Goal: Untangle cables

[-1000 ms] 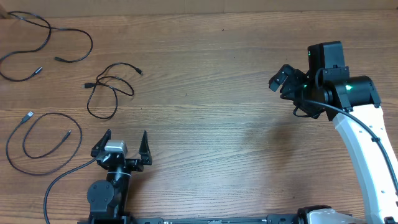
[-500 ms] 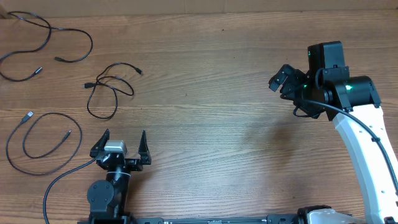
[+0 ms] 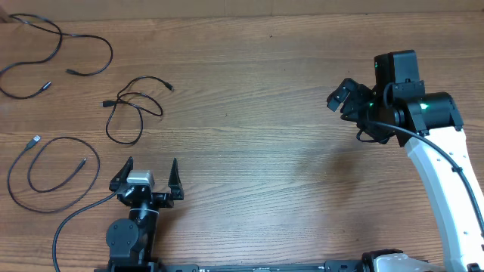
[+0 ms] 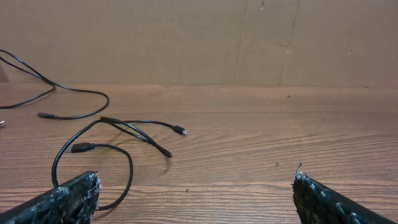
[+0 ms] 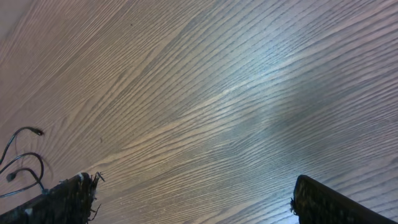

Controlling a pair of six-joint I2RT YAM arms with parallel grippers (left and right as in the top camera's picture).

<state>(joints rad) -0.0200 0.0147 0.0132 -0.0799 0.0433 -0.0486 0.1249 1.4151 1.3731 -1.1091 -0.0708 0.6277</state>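
you are viewing the far cable (image 3: 69,72), middle cable (image 4: 81,148) and near cable (image 3: 34,141) lying apart at the table's (image 3: 265,151) left side, none crossing another. the untangling is looking nearly finished; only the middle cable and far cable are looping over themselves. the left gripper (image 3: 153,162) and right gripper (image 3: 342,94) are standing wide, holding nothing.

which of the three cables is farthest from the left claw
The far-left cable up in the corner; the middle cable and the near-left cable both lie much closer to the left claw.
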